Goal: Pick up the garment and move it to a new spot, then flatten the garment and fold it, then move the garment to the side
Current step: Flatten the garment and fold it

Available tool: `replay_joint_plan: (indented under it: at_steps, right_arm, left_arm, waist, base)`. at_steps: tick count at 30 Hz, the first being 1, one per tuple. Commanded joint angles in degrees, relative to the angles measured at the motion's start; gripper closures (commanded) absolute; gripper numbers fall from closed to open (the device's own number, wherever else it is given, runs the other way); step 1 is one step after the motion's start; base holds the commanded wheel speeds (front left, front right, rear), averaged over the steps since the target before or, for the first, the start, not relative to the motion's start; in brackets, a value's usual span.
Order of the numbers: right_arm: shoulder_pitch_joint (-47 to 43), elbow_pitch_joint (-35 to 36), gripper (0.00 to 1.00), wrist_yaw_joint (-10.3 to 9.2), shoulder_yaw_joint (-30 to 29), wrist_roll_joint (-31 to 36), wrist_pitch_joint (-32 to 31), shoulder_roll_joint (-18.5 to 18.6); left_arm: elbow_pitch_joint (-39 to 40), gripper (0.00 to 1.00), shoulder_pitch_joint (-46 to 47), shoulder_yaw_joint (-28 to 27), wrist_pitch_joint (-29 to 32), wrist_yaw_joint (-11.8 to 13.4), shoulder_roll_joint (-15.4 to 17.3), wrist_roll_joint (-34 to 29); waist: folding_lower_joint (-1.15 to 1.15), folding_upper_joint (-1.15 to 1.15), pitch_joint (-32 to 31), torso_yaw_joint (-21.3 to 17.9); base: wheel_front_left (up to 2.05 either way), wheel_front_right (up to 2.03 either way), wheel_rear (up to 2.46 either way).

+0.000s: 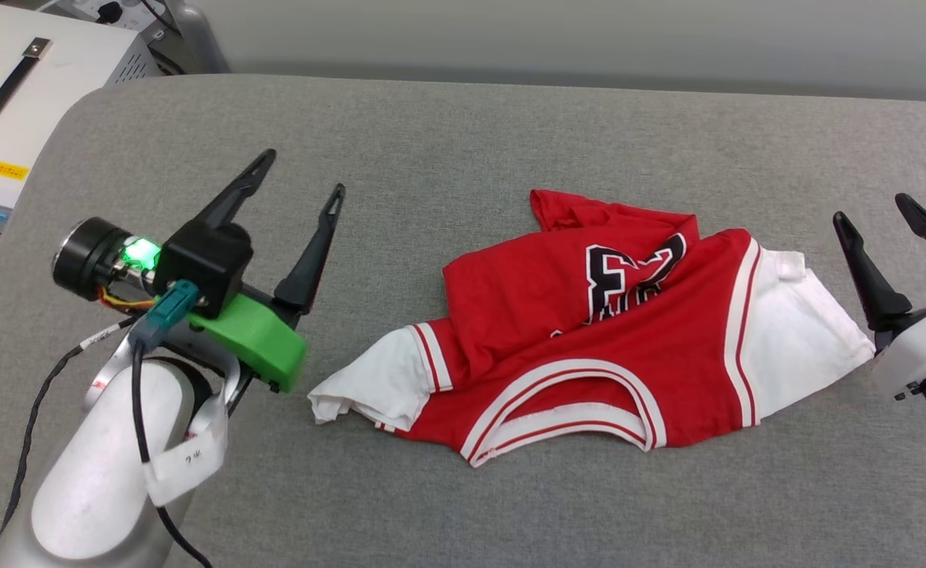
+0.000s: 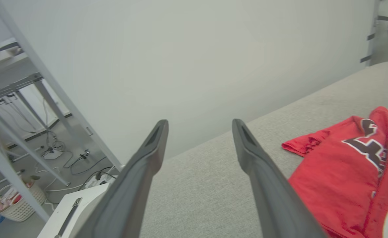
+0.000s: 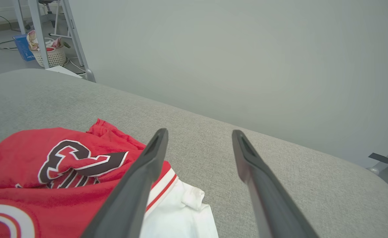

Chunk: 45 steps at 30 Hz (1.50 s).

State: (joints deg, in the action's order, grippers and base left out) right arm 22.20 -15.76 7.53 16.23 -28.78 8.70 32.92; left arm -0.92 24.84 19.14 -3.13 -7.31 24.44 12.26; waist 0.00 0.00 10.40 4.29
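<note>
The garment [image 1: 589,339], a red jersey T-shirt with white sleeves and a black number print, lies crumpled on the grey padded table [image 1: 447,142], its collar toward me and its lower part bunched over itself. My left gripper [image 1: 303,173] hovers open to the left of the garment, apart from it, with nothing between its fingers. At the right edge my right gripper [image 1: 871,207] stands open just beside the white right sleeve [image 1: 794,331], holding nothing. The left wrist view has the garment [image 2: 346,178] at its right. In the right wrist view the garment [image 3: 48,165] lies at the lower left.
A white equipment case [image 1: 21,87] with a black handle stands off the table's far left corner. A pale wall runs behind the table. On the floor beyond stand metal frame legs [image 2: 42,109], cables and a white basket [image 3: 52,56].
</note>
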Motion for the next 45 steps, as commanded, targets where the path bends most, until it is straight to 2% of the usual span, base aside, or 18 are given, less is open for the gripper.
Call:
replay_joint_plan:
  at_steps: [1, 6, 10, 14, 19, 25, 32, 38, 39, 40, 45]
  right_arm:
    - [-1.4, 1.8, 0.0, -0.04, -1.0, 0.8, -0.7, -0.7]
    - [-5.1, 8.2, 0.0, -0.04, -4.2, 2.4, -4.1, -2.7]
    - [-6.9, 11.5, 0.0, -0.04, -5.4, 3.0, -5.9, -3.4]
    - [-7.4, 13.6, 0.0, -0.04, -5.7, 2.9, -7.0, -3.7]
    - [-6.8, 15.0, 0.0, -0.04, -5.2, 2.4, -7.9, -3.5]
    - [-5.1, 15.6, 0.0, -0.04, -4.0, 1.7, -7.7, -3.1]
    - [-3.5, 15.1, 0.0, -0.04, -2.6, 1.1, -7.3, -2.8]
    - [-2.8, 13.5, 0.0, -0.04, -1.1, 0.8, -6.2, -2.8]
    - [-2.9, 13.1, 0.0, -0.04, -1.0, 0.7, -6.0, -2.8]
    - [-3.0, 12.7, 0.0, -0.04, -0.9, 0.6, -5.7, -2.8]
    - [-4.8, 10.9, 0.0, -0.04, -2.0, -0.2, -4.2, -2.9]
  left_arm:
    - [0.7, 0.0, 2.2, 2.6, 2.7, -0.1, 1.8, 3.3]
    - [3.6, 0.0, 9.1, 15.2, 16.8, -0.2, 9.4, 17.6]
    - [5.8, 0.0, 13.8, 25.0, 27.0, -0.2, 14.6, 26.5]
    - [6.8, 0.0, 17.8, 33.8, 34.9, -0.2, 17.9, 33.2]
    - [5.7, 0.0, 21.4, 42.3, 40.3, -0.2, 19.3, 39.0]
    - [1.7, 0.0, 24.1, 50.4, 41.0, -0.2, 19.7, 41.2]
    - [-5.3, 0.0, 24.6, 53.6, 39.2, -0.2, 18.6, 40.2]
    - [-8.5, 0.0, 21.7, 54.2, 40.8, -0.2, 17.0, 38.7]
    - [-8.2, 0.83, 20.9, 54.2, 40.7, -0.2, 16.7, 38.6]
    - [-8.0, 1.0, 20.4, 54.2, 40.3, -0.2, 16.5, 38.7]
    - [-4.8, 1.0, 20.5, 54.2, 34.1, -0.2, 16.6, 41.3]
  waist:
    - [0.0, 0.0, -0.1, -0.6]
    - [0.0, 0.0, 0.4, -1.4]
    - [0.0, 0.0, 1.1, -2.1]
    - [0.0, 0.0, 2.1, -2.9]
    - [0.0, 0.0, 3.6, -4.1]
    - [0.0, 0.0, 5.6, -5.4]
    - [0.0, 0.0, 8.2, -6.5]
    - [0.0, 0.0, 9.0, -6.7]
    - [0.0, 0.0, 8.9, -6.7]
    - [0.0, 0.0, 8.6, -6.5]
    - [0.0, 0.0, 6.4, -5.2]
  base:
    - [0.0, 0.0, 0.0]
    - [0.0, 0.0, 0.0]
    - [0.0, 0.0, 0.0]
    - [0.0, 0.0, 0.0]
    - [0.0, 0.0, 0.0]
    - [0.0, 0.0, 0.0]
    - [0.0, 0.0, 0.0]
    - [0.0, 0.0, 0.0]
    - [0.0, 0.0, 0.0]
    - [0.0, 0.0, 0.0]
    - [0.0, 0.0, 0.0]
